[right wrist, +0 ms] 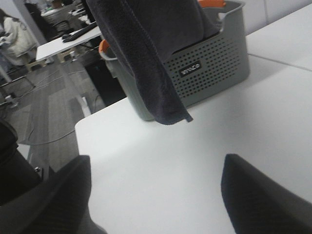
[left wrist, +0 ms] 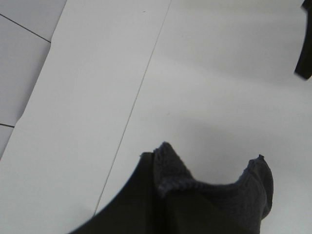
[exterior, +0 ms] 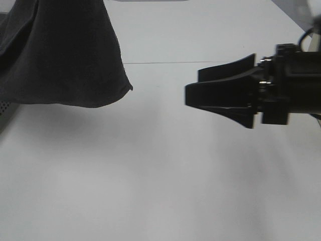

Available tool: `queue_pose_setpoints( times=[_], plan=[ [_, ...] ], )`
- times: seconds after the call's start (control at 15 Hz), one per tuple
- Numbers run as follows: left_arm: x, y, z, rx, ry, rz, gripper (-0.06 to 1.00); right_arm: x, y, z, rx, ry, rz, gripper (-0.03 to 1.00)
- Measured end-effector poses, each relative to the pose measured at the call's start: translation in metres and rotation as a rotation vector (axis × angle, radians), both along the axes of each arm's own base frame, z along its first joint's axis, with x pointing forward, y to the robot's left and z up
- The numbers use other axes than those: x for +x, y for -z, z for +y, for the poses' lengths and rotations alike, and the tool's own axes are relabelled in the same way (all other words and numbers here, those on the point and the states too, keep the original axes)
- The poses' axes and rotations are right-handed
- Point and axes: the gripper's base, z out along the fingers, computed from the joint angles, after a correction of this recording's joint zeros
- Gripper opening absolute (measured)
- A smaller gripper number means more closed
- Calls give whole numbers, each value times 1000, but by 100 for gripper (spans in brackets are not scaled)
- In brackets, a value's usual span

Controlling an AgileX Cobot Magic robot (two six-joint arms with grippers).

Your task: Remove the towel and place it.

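Note:
The dark navy-black towel (exterior: 60,50) hangs in the air at the upper left of the exterior view, its lower corner just above the white table (exterior: 150,175). In the left wrist view a bunched fold of the towel (left wrist: 209,200) fills the lower edge, gripped by my left gripper, whose fingers are covered by cloth. In the right wrist view the towel (right wrist: 146,44) hangs in front of the grey perforated basket (right wrist: 214,63). My right gripper (exterior: 193,88) is open and empty, pointing at the towel with a gap between them; its fingers (right wrist: 263,195) frame the bare table.
The basket stands at the table's left corner, with orange handles (right wrist: 103,47). Its perforated wall (exterior: 4,108) shows at the left edge of the exterior view. A seam (exterior: 165,62) crosses the table. Past the table edge are floor, cables and desks (right wrist: 44,73).

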Motion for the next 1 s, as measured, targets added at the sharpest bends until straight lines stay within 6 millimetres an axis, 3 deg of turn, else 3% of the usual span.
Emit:
queue_pose_setpoints(
  times=[0.2,0.4,0.53,0.67,1.0],
  plan=[
    [-1,0,-2,-16,13,16,0,26,6,51,-60,-90,20,72],
    [-2,0,-2,-20,16,20,0,51,5,74,-44,-124,23,72],
    [-2,0,-2,-20,16,20,0,56,4,90,-19,-171,24,72],
    [-2,0,-2,-20,16,20,0,49,-2,120,3,-268,-1,72],
    [-2,2,-1,-2,10,31,0,45,1,125,-19,-297,23,72]
  ],
)
